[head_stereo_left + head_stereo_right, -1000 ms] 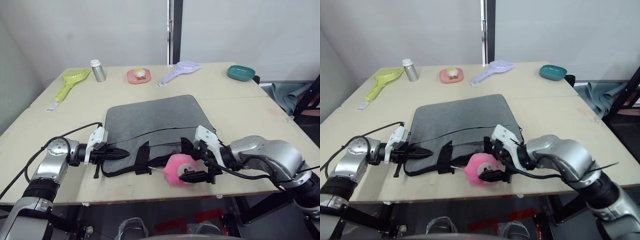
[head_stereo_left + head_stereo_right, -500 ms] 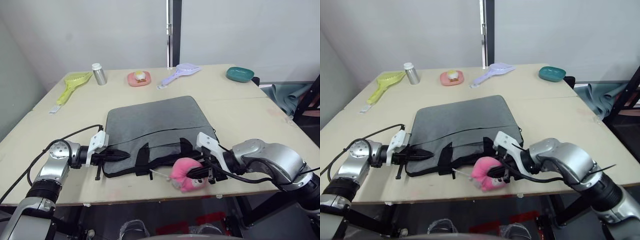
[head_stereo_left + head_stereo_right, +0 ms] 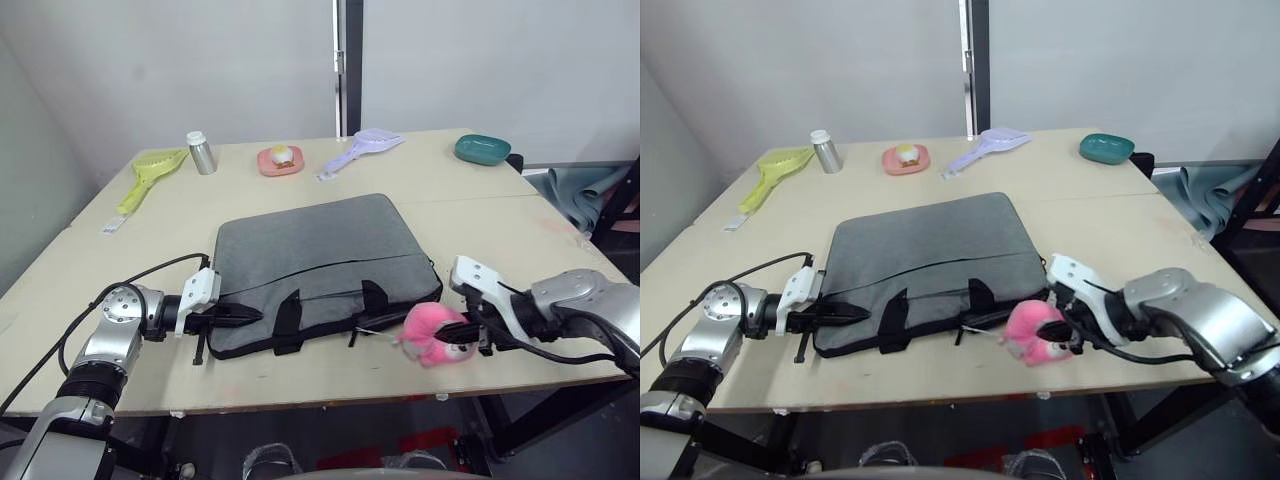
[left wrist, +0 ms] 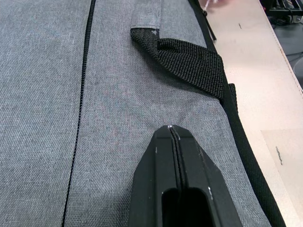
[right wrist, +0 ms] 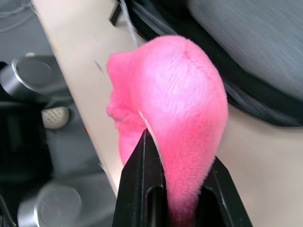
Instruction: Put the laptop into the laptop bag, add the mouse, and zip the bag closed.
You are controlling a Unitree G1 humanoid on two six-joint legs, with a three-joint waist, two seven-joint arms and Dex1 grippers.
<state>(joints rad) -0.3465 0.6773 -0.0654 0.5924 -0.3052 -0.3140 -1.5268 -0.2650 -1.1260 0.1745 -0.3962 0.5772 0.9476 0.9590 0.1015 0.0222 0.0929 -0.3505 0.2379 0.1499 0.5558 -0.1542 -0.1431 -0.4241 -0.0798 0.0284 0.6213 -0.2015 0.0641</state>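
right gripper (image 3: 462, 334) clamps pink plush toy (image 3: 434, 333) beside laptop bag (image 3: 315, 262)

Pink plush toy (image 3: 436, 334) — table (image 3: 480, 215) — teal dish (image 3: 482, 149).

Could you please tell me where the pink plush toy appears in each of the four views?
Left eye view: pink plush toy at the table's near edge, in the right gripper.
Right eye view: right of the laptop bag.
Left wrist view: just its edge, at the top, right of centre.
Right wrist view: centre, between the fingers.
Shared landmark: the laptop bag.
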